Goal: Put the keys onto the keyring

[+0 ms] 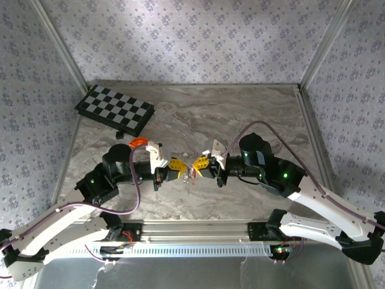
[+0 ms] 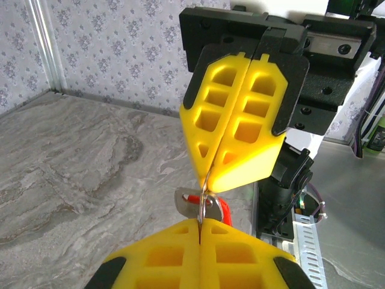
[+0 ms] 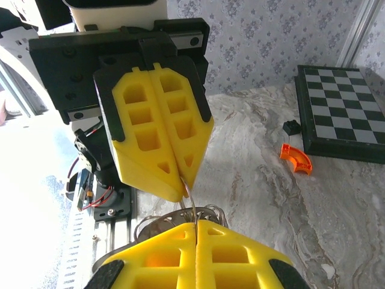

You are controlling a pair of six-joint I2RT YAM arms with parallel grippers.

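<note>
At the upper left of the top view we find a black-and-white checkerboard [image 1: 114, 110] lying flat on the grey marbled surface [image 1: 252, 114]. Just below its near edge lie a small black block [image 1: 120, 133] and an orange curved piece [image 1: 138, 142].

Moving right to the frame centre, the left gripper [image 1: 182, 171] points right, with its yellow ribbed jaws clenched. Directly opposite, the right gripper [image 1: 197, 165] points left, and its jaws are likewise clenched. The two tips nearly meet above the surface.

Between the tips sits the keyring [image 1: 190, 175], raised off the surface. In the right wrist view it reads as thin silvery wire. One strand runs from the left gripper's tip, in the middle of the frame, down into the seam of the right gripper's jaws at the bottom, and several fine loops fan out just above those jaws. In the left wrist view we see it edge-on as a narrow silvery strip that spans both seams, so each pair of jaws pinches it.

Just right of that strip in the left wrist view, a key [image 2: 224, 211] shows a red head, touching or just beside the metal. Which of the two, we cannot tell.
</note>
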